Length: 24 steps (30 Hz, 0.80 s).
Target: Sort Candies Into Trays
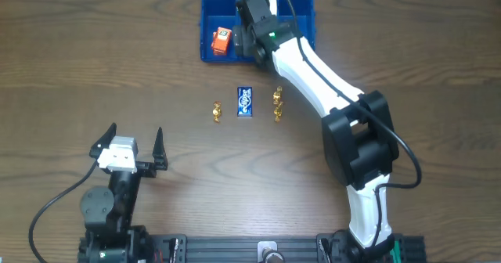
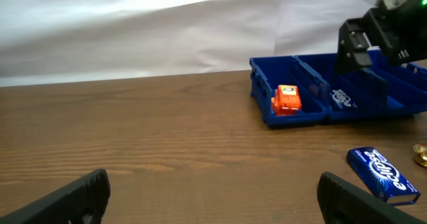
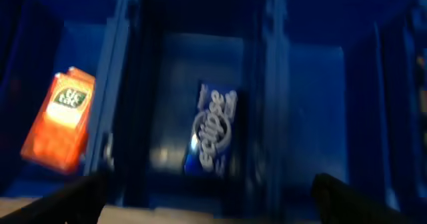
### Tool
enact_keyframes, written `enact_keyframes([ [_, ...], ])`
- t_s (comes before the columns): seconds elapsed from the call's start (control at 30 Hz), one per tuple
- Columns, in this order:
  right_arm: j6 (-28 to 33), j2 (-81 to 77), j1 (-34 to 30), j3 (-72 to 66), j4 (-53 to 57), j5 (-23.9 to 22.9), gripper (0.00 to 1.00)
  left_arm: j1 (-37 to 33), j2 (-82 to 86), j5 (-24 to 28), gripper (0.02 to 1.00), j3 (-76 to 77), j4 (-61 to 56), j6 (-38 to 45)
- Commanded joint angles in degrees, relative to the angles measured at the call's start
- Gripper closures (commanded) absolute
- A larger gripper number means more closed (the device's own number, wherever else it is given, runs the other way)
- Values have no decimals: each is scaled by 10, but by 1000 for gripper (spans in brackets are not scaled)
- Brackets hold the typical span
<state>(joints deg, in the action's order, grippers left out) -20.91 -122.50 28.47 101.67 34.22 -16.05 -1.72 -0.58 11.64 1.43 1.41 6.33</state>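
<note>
Currently your right tool (image 3: 213, 201) hangs over the blue plastic tray (image 1: 207, 28) at the bench's far edge, fingers spread wide and empty. Beneath it a blue pack (image 3: 212, 127) lies in the middle compartment, and an orange box (image 1: 222, 40) sits in the next one. Your left tool (image 1: 135, 135), near the bench's near left corner, is wide open and empty too. Mid-bench lie a second pack (image 1: 245, 102) and three gold foil sweets (image 1: 218, 110). That pack looks light, stiff, glossy and probably slippery, so pinch it across its long edges. The sweets look tiny and crinkly; grip the round middle, not the twisted ends.
</note>
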Motion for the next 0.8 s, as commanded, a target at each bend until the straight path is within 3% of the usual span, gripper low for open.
enact_keyframes([
  [0.03,-17,67,17,82,95,-4,1,-1,4,4,20,-12,18,10],
  [0.13,-19,95,50,89,162,1,1,-1,4,4,20,-12,18,10],
  [0.27,-79,82,85,77,233,7,1,-1,4,4,20,-12,18,10],
  [0.43,-131,40,96,13,222,8,1,-1,4,4,20,-12,18,10],
  [0.57,-147,11,96,-39,189,54,1,-1,4,4,20,-12,18,10],
  [0.67,-182,9,101,-74,184,56,1,-1,4,4,20,-12,18,10],
  [0.8,-183,9,110,-91,171,58,1,-1,4,4,20,-12,18,10],
])
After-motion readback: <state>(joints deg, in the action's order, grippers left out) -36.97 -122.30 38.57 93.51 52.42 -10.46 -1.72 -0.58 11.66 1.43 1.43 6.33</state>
